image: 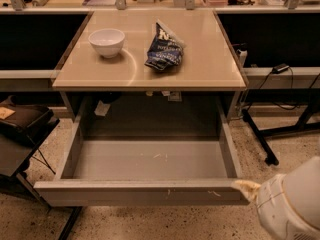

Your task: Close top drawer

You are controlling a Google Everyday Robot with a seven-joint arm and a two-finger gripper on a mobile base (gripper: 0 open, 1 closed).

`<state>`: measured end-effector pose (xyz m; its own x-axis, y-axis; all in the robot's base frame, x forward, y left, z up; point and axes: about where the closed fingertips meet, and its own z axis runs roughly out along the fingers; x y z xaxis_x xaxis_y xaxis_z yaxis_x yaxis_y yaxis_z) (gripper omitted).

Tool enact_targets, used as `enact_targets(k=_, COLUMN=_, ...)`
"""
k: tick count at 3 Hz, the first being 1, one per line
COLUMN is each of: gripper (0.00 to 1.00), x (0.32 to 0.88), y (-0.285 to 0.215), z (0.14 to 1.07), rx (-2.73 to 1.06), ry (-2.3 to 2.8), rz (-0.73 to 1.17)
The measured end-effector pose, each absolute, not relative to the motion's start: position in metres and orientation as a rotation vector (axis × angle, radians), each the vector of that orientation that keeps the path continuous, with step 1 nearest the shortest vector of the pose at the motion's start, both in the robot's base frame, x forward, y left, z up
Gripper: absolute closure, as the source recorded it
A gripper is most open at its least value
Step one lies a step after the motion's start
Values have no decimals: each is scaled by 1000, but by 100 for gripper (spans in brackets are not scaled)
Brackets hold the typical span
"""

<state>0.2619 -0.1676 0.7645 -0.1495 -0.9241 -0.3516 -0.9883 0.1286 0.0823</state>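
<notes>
The top drawer (140, 193), extended below the front edge of the table (210, 59) with its long axis parallel to that edge, is being met at its front's right end by the pincer (248, 189) (state cannot be told), so a rearward push is being called for.

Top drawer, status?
Gripper low right, by top drawer front's right corner. Drawer wide open. Bowl, bag up on tabletop, not in its path.
</notes>
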Motion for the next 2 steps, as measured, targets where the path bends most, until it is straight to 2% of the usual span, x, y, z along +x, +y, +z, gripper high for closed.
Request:
enact_targets(k=1, gripper=0, x=236, y=-139, z=742, rx=-2029, ry=2136, rz=557)
enact_targets(k=2, gripper=0, x=236, y=-139, z=742, rx=-2028, ry=2137, rz=558)
